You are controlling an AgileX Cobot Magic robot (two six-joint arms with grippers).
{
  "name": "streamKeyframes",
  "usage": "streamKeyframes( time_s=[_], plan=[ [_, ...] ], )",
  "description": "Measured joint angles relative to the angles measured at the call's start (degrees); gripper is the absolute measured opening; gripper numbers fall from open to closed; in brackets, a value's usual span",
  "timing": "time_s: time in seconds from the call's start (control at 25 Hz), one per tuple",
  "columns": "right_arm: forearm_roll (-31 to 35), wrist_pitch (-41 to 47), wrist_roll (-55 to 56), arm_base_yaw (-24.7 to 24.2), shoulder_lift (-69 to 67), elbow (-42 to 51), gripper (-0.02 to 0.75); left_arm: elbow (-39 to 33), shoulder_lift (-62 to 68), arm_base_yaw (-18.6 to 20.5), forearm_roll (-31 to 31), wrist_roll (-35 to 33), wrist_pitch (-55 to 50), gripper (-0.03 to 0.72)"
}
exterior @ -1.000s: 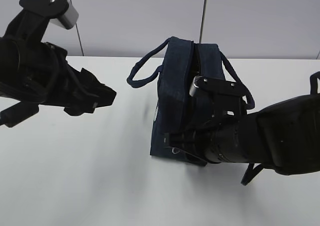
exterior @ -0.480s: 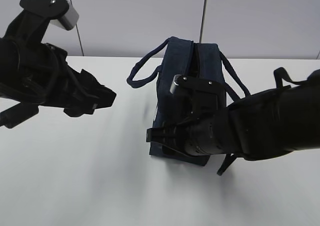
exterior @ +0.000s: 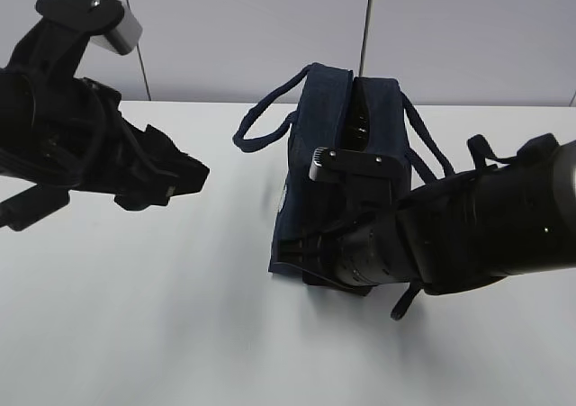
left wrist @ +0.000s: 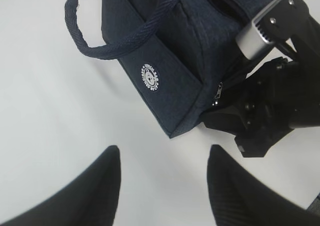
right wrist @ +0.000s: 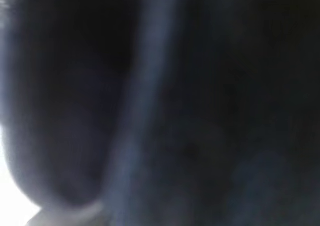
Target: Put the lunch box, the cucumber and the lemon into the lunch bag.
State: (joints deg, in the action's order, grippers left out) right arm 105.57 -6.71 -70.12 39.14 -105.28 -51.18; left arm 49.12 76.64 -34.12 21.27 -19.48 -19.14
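Lunch bag (left wrist: pixel 165 60) emblem (left wrist: pixel 150 76) shows only from left wrist.

The left arm is held up in the air on the left side. Its tool (left wrist: pixel 162 186) has two dark fingers (left wrist: pixel 100 186) spread apart, holding nothing. The right arm reaches in low from the right, its tool hidden.

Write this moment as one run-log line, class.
left gripper: open, hovering over white table | right gripper: hidden against dark navy fabric lunch bag | food items: not visible
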Motion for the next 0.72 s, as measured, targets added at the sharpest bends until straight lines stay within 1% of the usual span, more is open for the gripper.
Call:
streamKeyframes(
  time_s=[0.12,0.2,0.52,0.72],
  plan=[
    [0.0,-0.3,0.0,0.0,0.0,0.0,0.249,0.0,0.0,0.0,0.0,0.0,0.0,0.382],
    [0.0,-0.3,0.0,0.0,0.0,0.0,0.22,0.0,0.0,0.0,0.0,0.0,0.0,0.382],
    [0.0,0.6,0.0,0.0,0.0,0.0,0.15,0.0,0.0,0.0,0.0,0.0,-0.4,0.382],
    [0.0,0.8,0.0,0.0,1.8,0.0,0.139,0.0,0.0,0.0,0.0,0.0,-0.5,0.379]
  ],
)
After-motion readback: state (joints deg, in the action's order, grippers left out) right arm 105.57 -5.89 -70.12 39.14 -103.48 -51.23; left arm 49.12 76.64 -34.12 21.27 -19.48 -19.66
